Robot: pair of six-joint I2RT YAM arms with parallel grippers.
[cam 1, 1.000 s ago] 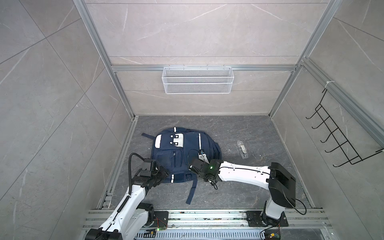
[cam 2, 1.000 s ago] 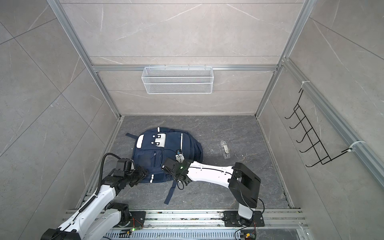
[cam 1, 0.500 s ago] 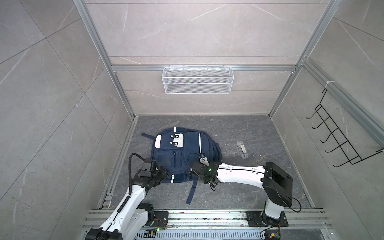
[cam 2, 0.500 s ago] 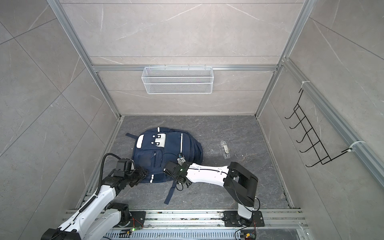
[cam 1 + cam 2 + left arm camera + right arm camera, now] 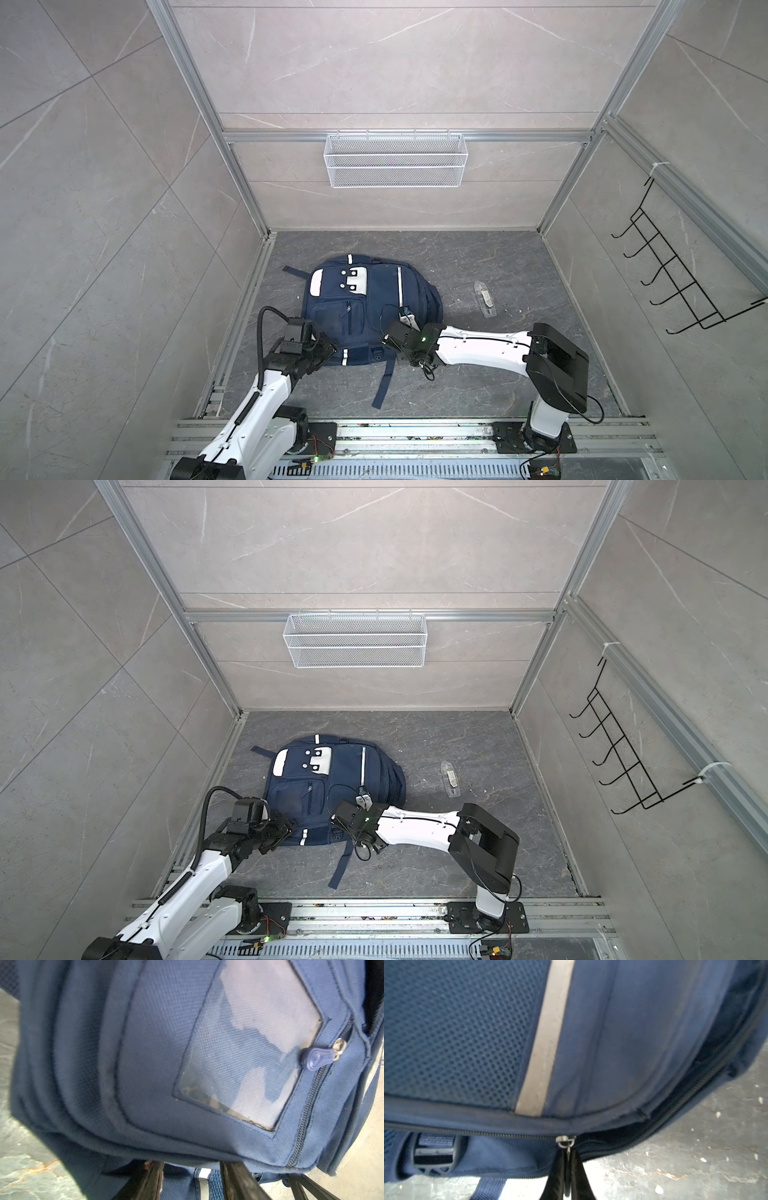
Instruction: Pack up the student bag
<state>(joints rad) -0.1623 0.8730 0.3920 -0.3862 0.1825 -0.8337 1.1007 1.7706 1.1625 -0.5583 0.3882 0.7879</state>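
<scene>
The right fingers (image 5: 554, 1180) have just pinched shut on the zip pull (image 5: 565, 1141) of the student bag (image 5: 365, 307), which lies lower centre on the floor (image 5: 498, 266); the left fingers (image 5: 234, 1182), half-wide, grip its lower-left corner, so unzipping can likely begin.

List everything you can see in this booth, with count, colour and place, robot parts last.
bag: one, navy with white patches and silver stripes, flat on the floor, left of centre
zip pull: one, metal, on the bag's near edge, zip gaping beside it
case: one, clear, on the floor right of the bag, apart from it
basket: one, white wire, hung on the back wall
hook rack: one, black wire, on the right wall
floor: dark grey, stone-look
left arm, right arm: white and black, based at the near rail
left gripper: black, closed on the bag's near left corner
right gripper: black, shut on the zip pull
</scene>
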